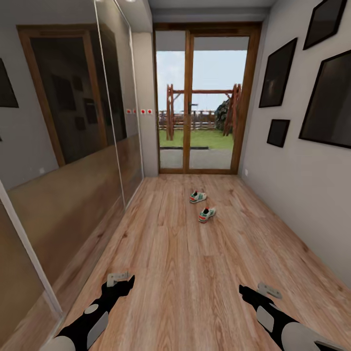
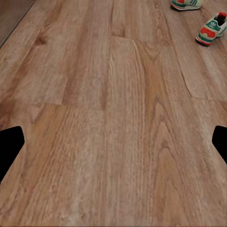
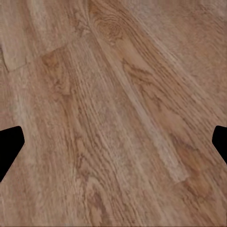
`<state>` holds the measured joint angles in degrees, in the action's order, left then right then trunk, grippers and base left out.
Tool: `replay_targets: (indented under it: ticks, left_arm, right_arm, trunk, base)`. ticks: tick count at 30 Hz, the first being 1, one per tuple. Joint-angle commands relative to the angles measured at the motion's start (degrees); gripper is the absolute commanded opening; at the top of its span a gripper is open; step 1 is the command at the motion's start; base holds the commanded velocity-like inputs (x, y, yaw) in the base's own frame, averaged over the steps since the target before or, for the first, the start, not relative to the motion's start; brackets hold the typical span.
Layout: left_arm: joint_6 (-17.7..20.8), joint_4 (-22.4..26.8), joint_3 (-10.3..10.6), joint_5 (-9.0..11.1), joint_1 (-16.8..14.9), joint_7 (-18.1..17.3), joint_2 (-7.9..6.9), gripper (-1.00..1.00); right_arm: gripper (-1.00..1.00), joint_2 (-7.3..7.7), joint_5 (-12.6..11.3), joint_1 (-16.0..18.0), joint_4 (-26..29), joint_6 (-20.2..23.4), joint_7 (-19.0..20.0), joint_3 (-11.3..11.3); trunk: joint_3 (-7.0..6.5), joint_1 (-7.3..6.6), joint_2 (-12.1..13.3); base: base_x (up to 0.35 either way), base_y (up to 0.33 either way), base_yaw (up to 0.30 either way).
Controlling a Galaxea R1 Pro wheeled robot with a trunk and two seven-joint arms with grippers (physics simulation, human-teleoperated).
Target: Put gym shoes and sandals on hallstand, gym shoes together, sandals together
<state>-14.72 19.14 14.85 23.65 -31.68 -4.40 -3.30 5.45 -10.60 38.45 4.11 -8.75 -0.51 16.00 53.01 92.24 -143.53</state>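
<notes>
A: Where are the shoes?

B: Two gym shoes sit on the corridor floor point(image 1: 175, 253), well ahead of the robot and short of the glass door point(image 1: 202, 97). The farther gym shoe point(image 1: 197, 197) is nearer the door; the nearer gym shoe point(image 1: 206, 214) lies just this side of it, a touch toward the wall with the dark picture frames point(image 1: 325, 100). They are apart, not touching.

A: And the arms?

B: Both are low in front of the trunk, far from the door. The left gripper point(image 1: 122, 280) is on the mirrored-wardrobe point(image 1: 63, 161) side, the right gripper point(image 1: 261, 291) on the picture-wall side. In each wrist view the finger tips sit wide at opposite edges with bare planks between them, so both are spread and hold nothing.

A: Which arm is closer?

B: Neither by much, I judge. The pair lies between the two arms' lines, slightly toward the right one. The left wrist view catches the nearer shoe point(image 2: 211, 30) and the farther shoe point(image 2: 185, 4) well off from the fingers.

A: How do they lie?

B: Their long axes look angled across the corridor, not along it, with the red-orange heels toward the robot, though they're small, so that's a guess. The base would have to close in toward the door first
</notes>
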Motion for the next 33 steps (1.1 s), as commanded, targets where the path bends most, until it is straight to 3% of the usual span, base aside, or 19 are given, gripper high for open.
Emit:
replay_targets:
  ticks: [1, 33]
  left_arm:
    - [-0.2, -0.1, 0.4, 0.6, 0.0, -0.2, -0.04, 1.00]
    - [-0.2, -0.1, 0.4, 0.6, 0.0, -0.2, -0.04, 1.00]
  right_arm:
    - [1.00, 0.00, -0.6, 0.0, -0.1, -0.2, 0.0, -0.1]
    - [1.00, 0.00, -0.6, 0.0, -0.1, -0.2, 0.0, -0.1]
  trunk:
    - [0.06, 0.02, 0.0]
    - [0.06, 0.02, 0.0]
  base:
    - [0.347, 0.000, 0.000]
    - [0.347, 0.000, -0.010]
